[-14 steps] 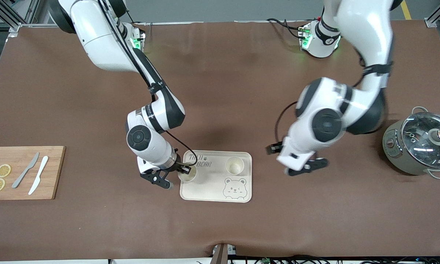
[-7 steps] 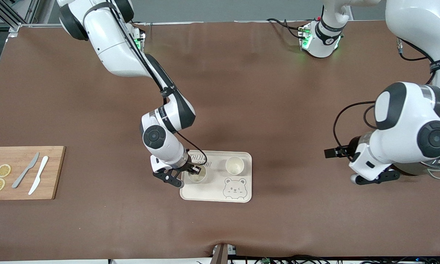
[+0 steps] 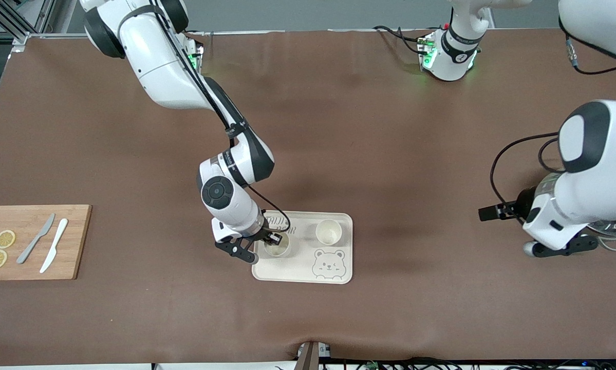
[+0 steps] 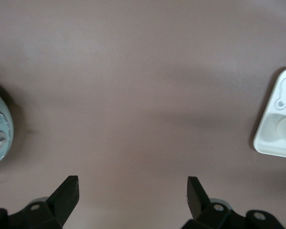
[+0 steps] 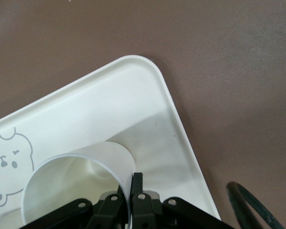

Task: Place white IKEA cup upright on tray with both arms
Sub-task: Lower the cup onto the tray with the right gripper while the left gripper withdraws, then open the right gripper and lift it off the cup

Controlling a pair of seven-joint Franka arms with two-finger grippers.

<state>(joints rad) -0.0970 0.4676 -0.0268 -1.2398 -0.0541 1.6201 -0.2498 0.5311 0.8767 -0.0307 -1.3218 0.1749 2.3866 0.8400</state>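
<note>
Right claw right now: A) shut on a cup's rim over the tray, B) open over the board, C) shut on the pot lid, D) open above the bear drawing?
A: the right claw pinches the cup by its rim, over the tray.

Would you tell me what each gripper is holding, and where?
The right gripper pinches a white cup by its rim, over the tray. The left gripper holds nothing.
</note>
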